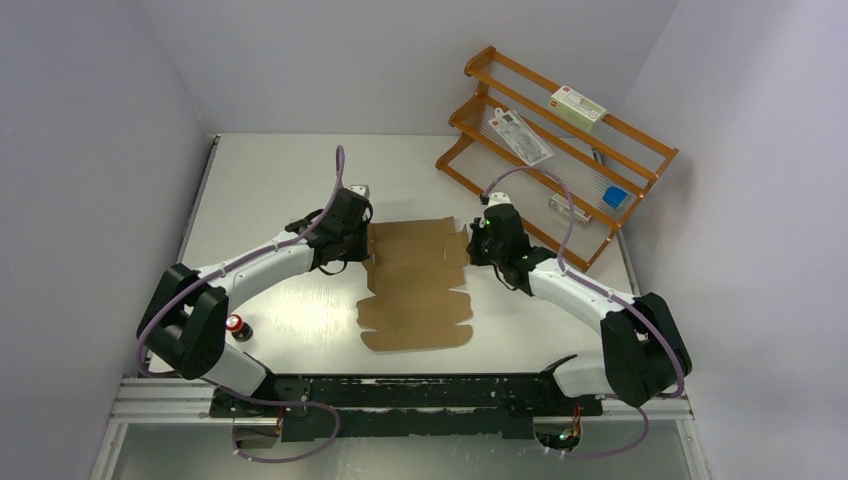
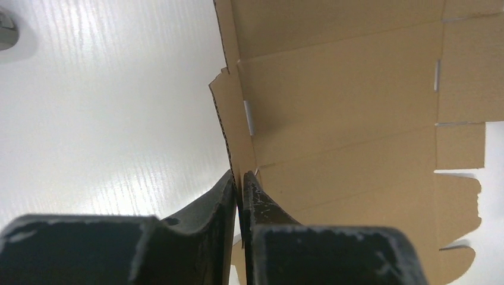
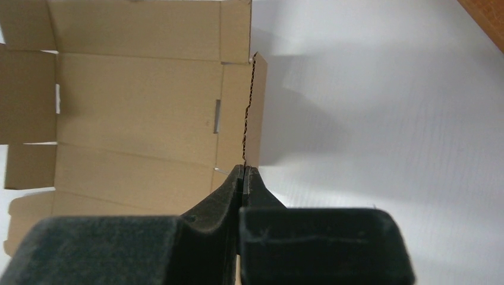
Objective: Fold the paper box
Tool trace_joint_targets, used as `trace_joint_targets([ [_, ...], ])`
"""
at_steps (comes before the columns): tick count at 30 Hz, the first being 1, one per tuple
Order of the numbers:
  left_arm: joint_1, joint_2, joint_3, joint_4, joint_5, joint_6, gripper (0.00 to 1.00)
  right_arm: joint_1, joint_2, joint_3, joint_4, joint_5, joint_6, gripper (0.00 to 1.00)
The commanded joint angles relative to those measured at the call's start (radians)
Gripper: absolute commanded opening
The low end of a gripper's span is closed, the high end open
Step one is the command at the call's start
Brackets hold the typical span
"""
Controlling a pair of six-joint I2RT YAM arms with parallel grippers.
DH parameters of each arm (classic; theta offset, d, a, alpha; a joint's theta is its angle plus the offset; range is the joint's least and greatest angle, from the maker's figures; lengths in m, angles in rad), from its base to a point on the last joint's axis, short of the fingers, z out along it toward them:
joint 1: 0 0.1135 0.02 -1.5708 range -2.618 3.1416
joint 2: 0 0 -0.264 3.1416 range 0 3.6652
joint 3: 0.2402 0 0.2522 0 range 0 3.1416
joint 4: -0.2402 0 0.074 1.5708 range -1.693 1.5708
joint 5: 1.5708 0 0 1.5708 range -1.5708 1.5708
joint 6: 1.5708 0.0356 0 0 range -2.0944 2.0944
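Observation:
The paper box [image 1: 415, 290] is a flat brown die-cut cardboard sheet lying mid-table between the two arms. My left gripper [image 1: 366, 242] is at the sheet's left edge. In the left wrist view its jaws [image 2: 239, 175] pinch the raised left side flap [image 2: 233, 119], which stands nearly upright. My right gripper [image 1: 473, 245] is at the sheet's right edge. In the right wrist view it [image 3: 244, 168] is shut on the raised right side flap [image 3: 255, 101], seen edge-on. The main panels [image 3: 136, 101] still lie flat on the table.
An orange wooden rack [image 1: 640, 150] leans at the back right, holding small white packages [image 1: 577, 105] and a blue item [image 1: 614, 196]. A small red-topped object [image 1: 236, 325] sits near the left arm's base. Grey walls close in on both sides.

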State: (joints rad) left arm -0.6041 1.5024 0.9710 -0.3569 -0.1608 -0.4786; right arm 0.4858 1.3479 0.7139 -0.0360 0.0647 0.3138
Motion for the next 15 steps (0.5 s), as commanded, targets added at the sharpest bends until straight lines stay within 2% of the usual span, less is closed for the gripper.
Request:
trace_joint_targets([
  [1,-0.004,-0.005,-0.026,0.001,-0.056,0.003,0.16,0.007,-0.021,-0.035,-0.002,0.044,0.019,0.00],
  [6,0.045,-0.015,-0.094,0.067,0.003,-0.009,0.25,0.002,-0.026,-0.078,0.022,0.031,0.044,0.08],
  [9,0.097,-0.036,-0.126,0.099,0.080,-0.012,0.38,0.002,-0.052,-0.078,0.007,0.019,0.041,0.12],
  [11,0.134,-0.060,-0.126,0.095,0.140,-0.007,0.47,0.002,-0.083,-0.060,-0.020,0.021,0.023,0.19],
  [15,0.198,-0.140,-0.088,0.041,0.224,0.032,0.61,0.003,-0.131,0.023,-0.115,0.005,-0.031,0.39],
])
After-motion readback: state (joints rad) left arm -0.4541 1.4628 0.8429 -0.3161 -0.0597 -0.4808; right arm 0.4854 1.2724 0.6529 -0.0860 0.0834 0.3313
